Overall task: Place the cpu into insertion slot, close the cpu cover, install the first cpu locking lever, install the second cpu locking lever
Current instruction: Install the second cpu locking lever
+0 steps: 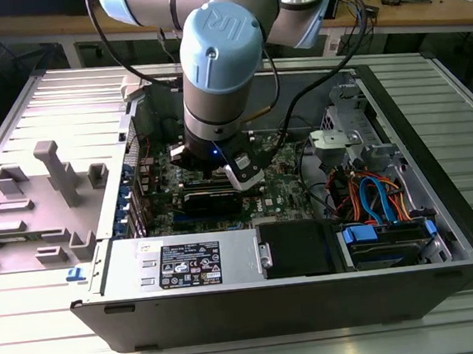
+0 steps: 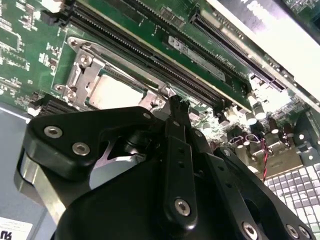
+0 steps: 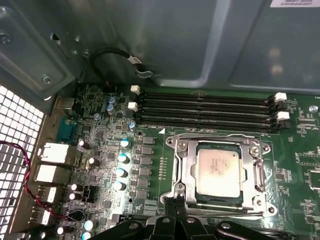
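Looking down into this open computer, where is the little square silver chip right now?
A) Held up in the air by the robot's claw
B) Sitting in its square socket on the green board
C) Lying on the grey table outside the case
B: in the first wrist view the silver chip lies flat in the socket, framed by the shiny metal cover.

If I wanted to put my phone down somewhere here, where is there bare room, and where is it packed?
Bare room: the ribbed grey metal tabletop on the exterior view's right of the open black computer case, and its front strip. Crowded: inside, where the black end effector hangs by the silver-grey square cpu, and farther right, by the orange and blue cables.
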`<state>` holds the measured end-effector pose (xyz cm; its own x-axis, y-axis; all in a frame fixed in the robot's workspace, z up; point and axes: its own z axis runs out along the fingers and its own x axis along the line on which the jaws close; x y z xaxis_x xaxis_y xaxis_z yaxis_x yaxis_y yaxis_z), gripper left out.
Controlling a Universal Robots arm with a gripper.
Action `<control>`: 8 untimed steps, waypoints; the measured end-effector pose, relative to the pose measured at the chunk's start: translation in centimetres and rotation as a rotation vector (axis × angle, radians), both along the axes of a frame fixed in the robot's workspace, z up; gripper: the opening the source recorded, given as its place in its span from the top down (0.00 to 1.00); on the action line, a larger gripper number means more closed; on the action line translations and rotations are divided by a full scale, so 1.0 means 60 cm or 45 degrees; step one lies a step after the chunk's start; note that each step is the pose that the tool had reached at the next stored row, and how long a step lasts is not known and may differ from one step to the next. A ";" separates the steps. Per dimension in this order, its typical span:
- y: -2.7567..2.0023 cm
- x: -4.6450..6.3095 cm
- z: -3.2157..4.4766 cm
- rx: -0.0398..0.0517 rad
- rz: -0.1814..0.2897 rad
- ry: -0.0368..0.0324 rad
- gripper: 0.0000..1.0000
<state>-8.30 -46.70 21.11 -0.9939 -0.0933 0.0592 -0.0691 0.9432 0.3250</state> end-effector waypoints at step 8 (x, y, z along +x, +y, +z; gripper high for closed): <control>0.0000 -0.005 -0.012 0.000 0.000 -0.0001 0.89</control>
